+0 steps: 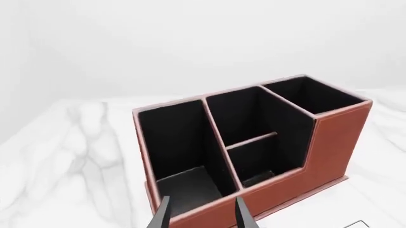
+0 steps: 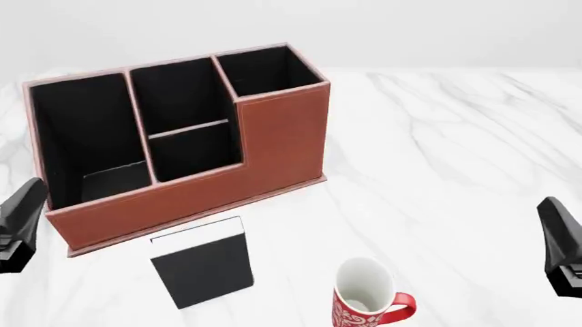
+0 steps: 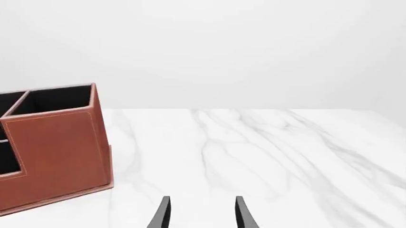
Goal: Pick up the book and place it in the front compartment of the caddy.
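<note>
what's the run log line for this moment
book: upright on table, before caddy | left gripper: open, empty | right gripper: open, empty | stage: pre-grasp

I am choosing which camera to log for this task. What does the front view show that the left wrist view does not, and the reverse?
Only the front view shows the thin black rectangular book standing upright on the white marble table, the white mug with red pattern and the right gripper. Only the left wrist view shows the left gripper's two fingertips, standing apart with nothing between them. Both show the reddish-brown leather-look caddy with its black-lined sections, all holding nothing.
</note>
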`<state>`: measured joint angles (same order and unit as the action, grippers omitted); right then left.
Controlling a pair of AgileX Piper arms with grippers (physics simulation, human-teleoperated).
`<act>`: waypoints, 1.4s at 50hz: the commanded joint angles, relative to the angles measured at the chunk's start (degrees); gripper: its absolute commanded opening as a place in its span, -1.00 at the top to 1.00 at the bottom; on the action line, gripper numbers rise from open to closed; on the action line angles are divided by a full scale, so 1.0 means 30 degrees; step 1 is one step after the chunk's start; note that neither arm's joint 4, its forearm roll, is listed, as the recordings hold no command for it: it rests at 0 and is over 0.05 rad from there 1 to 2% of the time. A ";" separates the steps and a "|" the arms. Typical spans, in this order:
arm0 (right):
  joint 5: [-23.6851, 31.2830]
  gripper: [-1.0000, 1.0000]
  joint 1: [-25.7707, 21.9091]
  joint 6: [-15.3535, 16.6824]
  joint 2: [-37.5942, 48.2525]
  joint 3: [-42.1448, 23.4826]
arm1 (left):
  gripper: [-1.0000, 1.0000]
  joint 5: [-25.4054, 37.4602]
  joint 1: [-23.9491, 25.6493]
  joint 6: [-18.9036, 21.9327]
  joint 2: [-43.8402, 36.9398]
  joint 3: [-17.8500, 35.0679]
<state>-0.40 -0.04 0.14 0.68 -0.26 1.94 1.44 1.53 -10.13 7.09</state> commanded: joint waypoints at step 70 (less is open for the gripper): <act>0.0025 -1.00 0.0003 -0.0008 -0.0035 0.0008 | -1.00 2.2641 0.7430 1.0729 -1.4816 2.1528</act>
<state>-0.42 -0.04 0.14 0.71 -0.26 66.01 23.62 30.38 -51.95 69.37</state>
